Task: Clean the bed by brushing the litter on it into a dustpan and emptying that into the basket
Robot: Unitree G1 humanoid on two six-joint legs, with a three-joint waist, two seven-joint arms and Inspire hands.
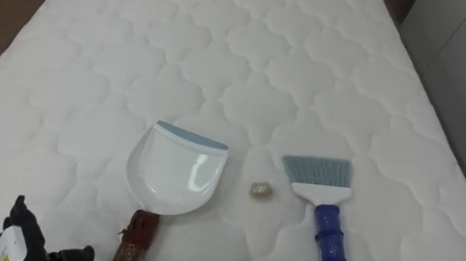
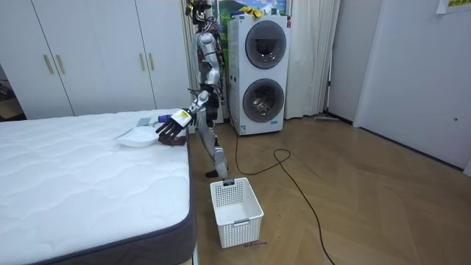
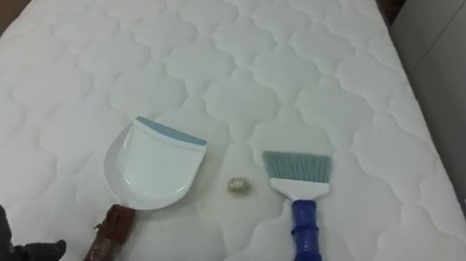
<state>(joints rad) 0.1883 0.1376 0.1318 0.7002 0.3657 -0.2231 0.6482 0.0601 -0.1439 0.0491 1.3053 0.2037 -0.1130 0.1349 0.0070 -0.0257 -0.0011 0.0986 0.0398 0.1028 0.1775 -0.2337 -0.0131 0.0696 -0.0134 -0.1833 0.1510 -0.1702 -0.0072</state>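
- The bed (image 1: 222, 47) carries a bare white quilted mattress, and a white dustpan (image 1: 177, 172) lies on it near the robot's edge.
- The dustpan's grey-blue lip points away from the robot. Its brown handle (image 1: 137, 235) points back toward the robot.
- A small crumpled scrap (image 1: 260, 190) sits on the mattress just right of the dustpan, level with the pan's body and clear of its rim.
- A hand brush (image 1: 319, 186) lies further right of the dustpan, beyond the scrap. Its blue-grey bristles (image 1: 317, 169) face away from the robot and its blue handle (image 1: 329, 244) runs back, roughly parallel to the dustpan's handle.
- The left hand (image 1: 22, 235) is left of the dustpan's handle, over the mattress, with its dark fingers spread loose and holding nothing. There is a gap between it and the handle.
- In the room view the robot stands at the side of the bed beside the dustpan, leaning forward with that arm out over the mattress.
- A white slatted basket (image 2: 235, 210) stands on the wooden floor by the bed's corner, well apart from the dustpan.
- A stacked washer and dryer (image 2: 257, 73) is behind the robot.
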